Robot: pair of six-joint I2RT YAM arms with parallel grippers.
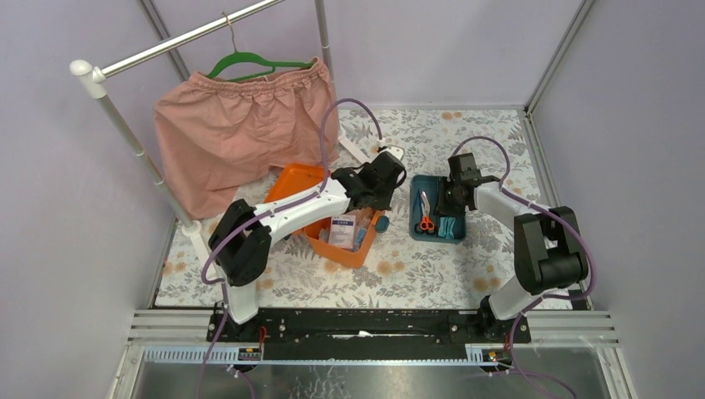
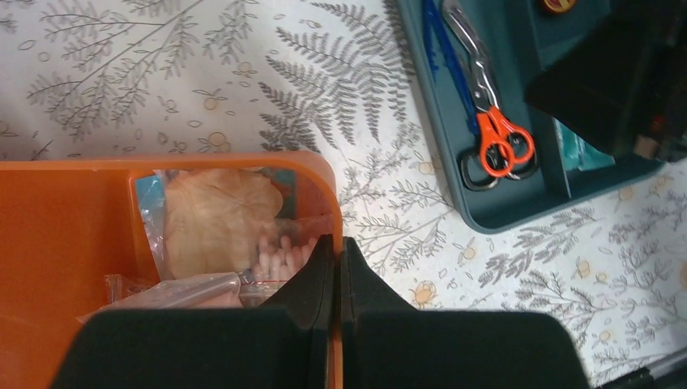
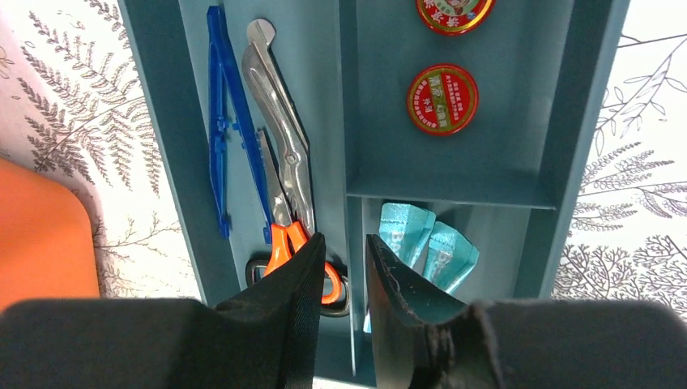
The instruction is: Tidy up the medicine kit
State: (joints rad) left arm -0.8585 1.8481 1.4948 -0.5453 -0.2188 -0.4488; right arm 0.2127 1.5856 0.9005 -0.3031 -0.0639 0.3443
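The orange medicine kit box (image 1: 345, 253) stands open at mid-table with plastic bags and a white packet (image 1: 341, 231) inside. My left gripper (image 1: 376, 209) is shut on the box's right wall; in the left wrist view the orange wall (image 2: 243, 160) runs between my fingers (image 2: 338, 243). The dark teal insert tray (image 1: 413, 208) lies to the right of the box. It holds orange-handled scissors (image 3: 283, 162), blue tweezers (image 3: 219, 121), two red tins (image 3: 442, 99) and teal sachets (image 3: 425, 243). My right gripper (image 3: 346, 241) is slightly open, straddling the tray's divider (image 3: 350, 121).
A clothes rack with a white pole (image 1: 133, 141) stands at the left, with pink shorts (image 1: 241, 133) on a green hanger reaching down behind the box. A white object (image 1: 353, 150) lies at the back. Walls close in both sides.
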